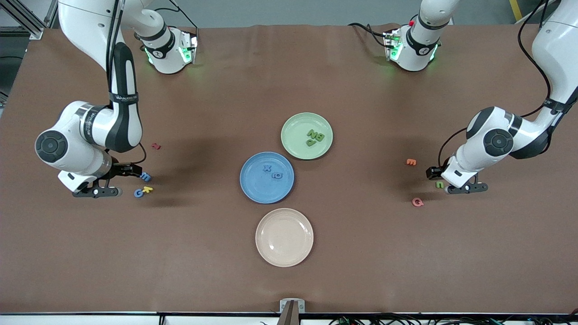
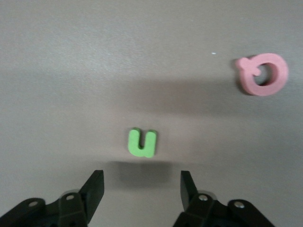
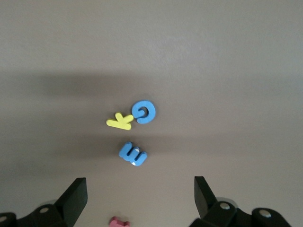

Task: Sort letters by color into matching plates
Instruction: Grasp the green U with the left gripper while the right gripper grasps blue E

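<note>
Hovering low over table (image 1: 343,253), our left gripper (image 2: 142,187) has jaws apart above green U (image 2: 142,143), not touching; pink Q (image 2: 263,74) near. Our right gripper (image 3: 139,191) wide open over blue E (image 3: 133,154), blue G (image 3: 144,112), yellow K (image 3: 120,121). Green plate (image 1: 295,124) holds three green letters (image 1: 314,136); blue plate (image 1: 253,185), nearer camera, holds two blue letters (image 1: 272,172).

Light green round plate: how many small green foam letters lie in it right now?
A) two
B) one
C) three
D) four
C: the light green round plate holds three green foam letters in a cluster, while a fourth green letter lies on the table by the left gripper.
</note>
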Available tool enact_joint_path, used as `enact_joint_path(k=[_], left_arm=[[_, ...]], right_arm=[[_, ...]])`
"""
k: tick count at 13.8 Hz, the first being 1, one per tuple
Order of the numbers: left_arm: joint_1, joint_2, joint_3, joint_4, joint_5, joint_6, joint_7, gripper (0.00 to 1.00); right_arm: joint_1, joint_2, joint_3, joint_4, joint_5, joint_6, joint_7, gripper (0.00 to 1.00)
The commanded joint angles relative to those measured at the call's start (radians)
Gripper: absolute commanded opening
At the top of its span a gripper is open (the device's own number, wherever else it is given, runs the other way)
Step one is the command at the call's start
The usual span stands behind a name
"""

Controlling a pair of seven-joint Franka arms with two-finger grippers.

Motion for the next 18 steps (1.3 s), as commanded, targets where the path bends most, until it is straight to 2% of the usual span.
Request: enact_joint_path(k=[1, 4, 6, 9, 15, 18], left_arm=[[-0.004, 0.011, 0.023, 0.002, 0.025, 0.026, 0.005, 0.7], [-0.007, 0.017, 0.023, 0.006, 0.024, 0.032, 0.005, 0.69], [-0.01, 0.023, 0.023, 0.011, 0.025, 0.034, 0.005, 0.68], [-0.012, 0.023, 0.024, 0.013, 0.024, 0.047, 0.005, 0.65], [-0.018, 0.055, 0.026, 0.036, 0.028, 0.067, 0.005, 0.62], [-0.018, 0.054, 0.026, 0.037, 0.03, 0.067, 0.004, 0.61]], right_arm=[[0.005, -0.038, -0.002, -0.046, 0.028, 0.02, -0.022, 1.0], [0.001, -0.037, 0.004, -0.075, 0.05, 0.046, -0.024, 0.99], [-0.013, -0.03, 0.012, -0.085, 0.097, 0.068, -0.039, 0.99], [-0.088, -0.015, 0.078, -0.085, 0.176, 0.073, -0.114, 0.98], [-0.206, 0.02, 0.214, -0.086, 0.177, 0.166, -0.114, 0.9], [-0.211, 0.04, 0.227, -0.086, 0.179, 0.185, -0.114, 0.82]])
